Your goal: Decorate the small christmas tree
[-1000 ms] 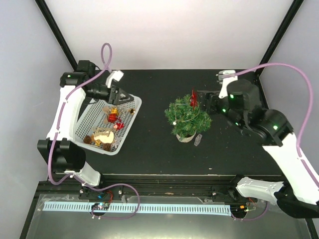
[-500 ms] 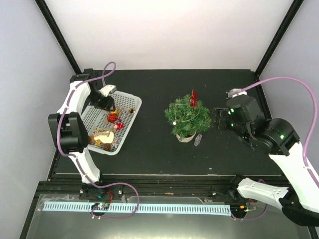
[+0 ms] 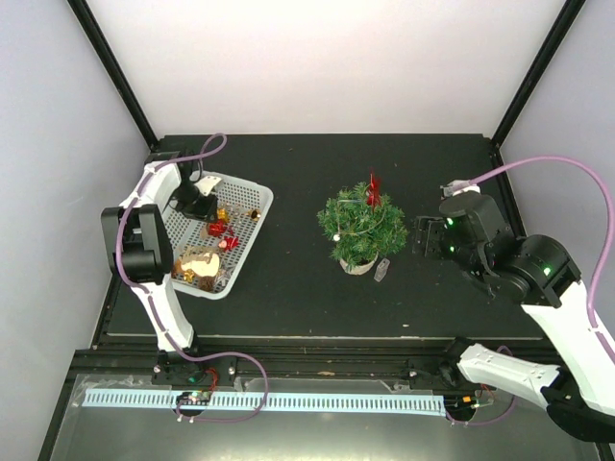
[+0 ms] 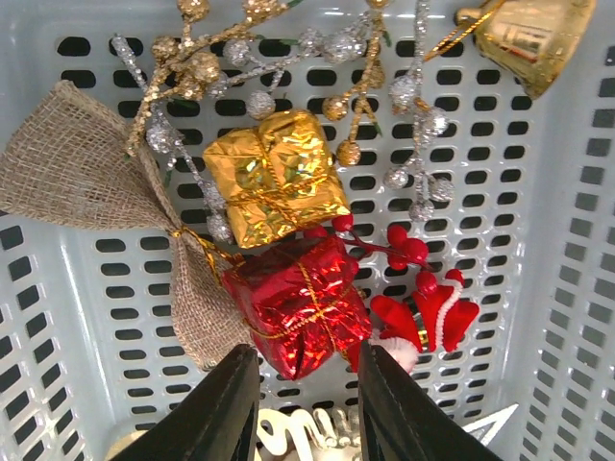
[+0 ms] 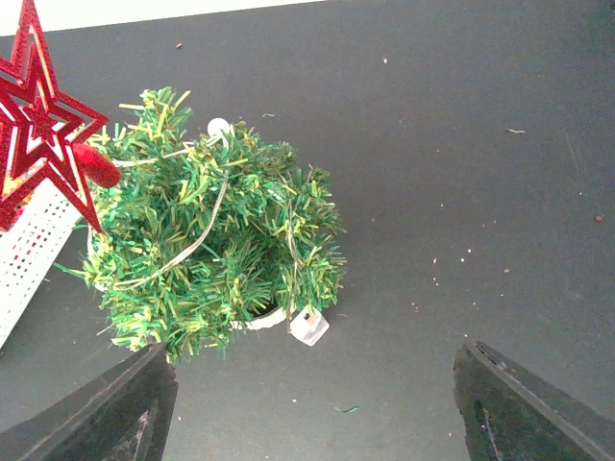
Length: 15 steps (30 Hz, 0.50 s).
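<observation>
Above the things in the white basket [image 4: 567,288], the left gripper [image 4: 307,357] hovers over the near corner of a red gift box [image 4: 298,303], fingers apart, gold box [image 4: 277,178] just beyond; right gripper [image 5: 315,351] hangs wide open near the small christmas tree [image 3: 360,226] at mid-table, red star [image 3: 373,187] at its far edge.
</observation>
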Tool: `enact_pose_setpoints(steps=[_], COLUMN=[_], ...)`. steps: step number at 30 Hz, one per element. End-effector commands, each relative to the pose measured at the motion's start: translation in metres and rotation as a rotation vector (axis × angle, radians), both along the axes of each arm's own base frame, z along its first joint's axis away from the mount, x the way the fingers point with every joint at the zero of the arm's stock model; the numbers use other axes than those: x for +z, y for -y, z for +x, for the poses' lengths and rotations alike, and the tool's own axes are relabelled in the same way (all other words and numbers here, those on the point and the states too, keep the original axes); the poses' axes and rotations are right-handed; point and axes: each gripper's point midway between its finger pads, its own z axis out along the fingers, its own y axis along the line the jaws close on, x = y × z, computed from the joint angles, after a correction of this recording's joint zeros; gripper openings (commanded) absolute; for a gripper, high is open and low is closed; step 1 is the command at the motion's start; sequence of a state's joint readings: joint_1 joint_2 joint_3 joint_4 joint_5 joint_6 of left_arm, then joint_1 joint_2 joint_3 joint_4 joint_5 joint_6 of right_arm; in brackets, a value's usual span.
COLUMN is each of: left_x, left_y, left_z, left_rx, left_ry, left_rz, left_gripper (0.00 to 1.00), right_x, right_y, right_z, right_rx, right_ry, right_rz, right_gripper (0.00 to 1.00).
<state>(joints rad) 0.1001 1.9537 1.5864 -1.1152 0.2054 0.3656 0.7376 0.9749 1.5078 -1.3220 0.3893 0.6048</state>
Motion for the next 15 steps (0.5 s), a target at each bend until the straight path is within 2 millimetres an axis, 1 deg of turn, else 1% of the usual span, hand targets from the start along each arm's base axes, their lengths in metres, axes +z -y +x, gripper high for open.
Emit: enact_pose_setpoints(steps=[1,6,11,14,15], left_x=[-0.011,-0.023,-0.034,-0.038,-0.039], left_y=[-0.007,-0.01,-0.01,-0.004,-0.003], left_z=[0.004,0.004,0.006,0.004,0.004], left_rx=[0.031,0.047,0.059,0.06,0.06], left_ry=[-0.012,-0.025,-0.04,-0.054,-0.058], left_rz=[0.001,-0.001,-0.017,-0.049,-0.056], left_gripper=[0.31,0.3,0.3,0.25,0.22], right_x=[-0.004,-0.003,-0.001,-0.002,-0.003], right_y=[0.001,-0.003,-0.007,-0.008,-0.009], right_z=[-0.001,0.001,0.004,0.006,0.006], right_rx=[-0.012,0.002,0.015,0.021,0.023], right_ry=[-0.009,-0.003,-0.005,-0.01,-0.012], right_rz=[0.006,0.011,0.005,-0.006,-0.009], right_gripper=[0.8,0.8,0.8,0.8,0.8])
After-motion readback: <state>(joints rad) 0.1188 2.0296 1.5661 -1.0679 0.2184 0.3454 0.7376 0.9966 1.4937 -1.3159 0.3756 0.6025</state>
